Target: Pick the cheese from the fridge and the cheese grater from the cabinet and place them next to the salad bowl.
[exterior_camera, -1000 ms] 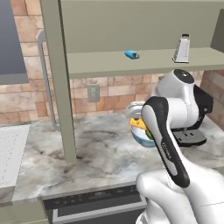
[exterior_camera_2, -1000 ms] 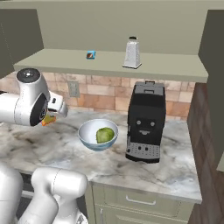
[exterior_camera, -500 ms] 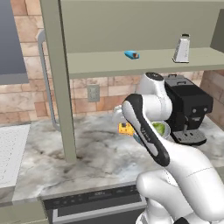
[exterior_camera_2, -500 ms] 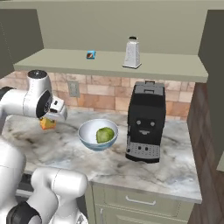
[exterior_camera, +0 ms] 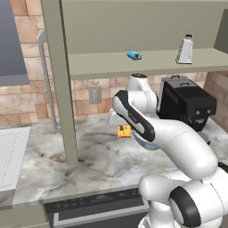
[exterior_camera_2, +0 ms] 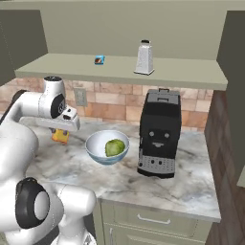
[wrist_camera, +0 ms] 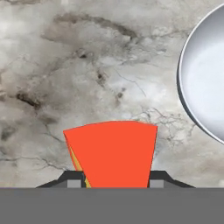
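End effector [wrist_camera: 114,177] grips cheese [wrist_camera: 111,153], seemingly beside salad bowl [wrist_camera: 205,83].

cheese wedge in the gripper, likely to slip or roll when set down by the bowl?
The cheese looks stiff: flat faces, straight edges between the fingers. Rolling seems unlikely, since a wedge should settle flat. Tapered sides might let it slide in the grip; hard to judge.

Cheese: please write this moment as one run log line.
gripper: shut on cheese | cheese: above counter, beside salad bowl | grater: on cabinet shelf

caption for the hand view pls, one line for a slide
Jaws shut on the cheese above the marble counter, the salad bowl close beside it.
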Controlling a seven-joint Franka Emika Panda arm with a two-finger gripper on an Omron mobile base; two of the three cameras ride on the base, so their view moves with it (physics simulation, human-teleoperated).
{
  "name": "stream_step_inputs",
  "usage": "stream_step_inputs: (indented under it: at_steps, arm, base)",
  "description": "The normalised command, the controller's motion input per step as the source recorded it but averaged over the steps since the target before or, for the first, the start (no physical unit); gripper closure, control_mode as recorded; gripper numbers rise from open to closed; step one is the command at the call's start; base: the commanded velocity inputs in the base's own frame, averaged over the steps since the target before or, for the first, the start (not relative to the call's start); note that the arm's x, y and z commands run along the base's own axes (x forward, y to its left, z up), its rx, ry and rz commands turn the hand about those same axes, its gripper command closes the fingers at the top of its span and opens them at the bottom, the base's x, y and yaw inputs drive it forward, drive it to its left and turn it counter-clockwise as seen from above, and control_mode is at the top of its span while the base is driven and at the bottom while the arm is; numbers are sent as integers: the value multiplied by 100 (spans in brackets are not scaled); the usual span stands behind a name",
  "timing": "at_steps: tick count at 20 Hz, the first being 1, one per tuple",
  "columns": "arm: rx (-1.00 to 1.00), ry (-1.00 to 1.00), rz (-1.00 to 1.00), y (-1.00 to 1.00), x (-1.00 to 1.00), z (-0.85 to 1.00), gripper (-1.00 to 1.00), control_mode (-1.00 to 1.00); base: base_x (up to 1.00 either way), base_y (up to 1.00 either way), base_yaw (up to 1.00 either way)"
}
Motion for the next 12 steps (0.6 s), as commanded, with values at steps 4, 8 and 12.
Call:
stream_step_inputs:
  at_steps: [4, 8, 12]
  arm:
    - [-6, 1, 0, -1, 25, -32, 100, -100]
    - [-8, 0, 0, 1, 6, -41, 100, -100]
    - [-9, -6, 0, 0, 10, -42, 100, -100]
  base:
    - [0, 0, 0]
    - [0, 0, 0]
    - [0, 0, 0]
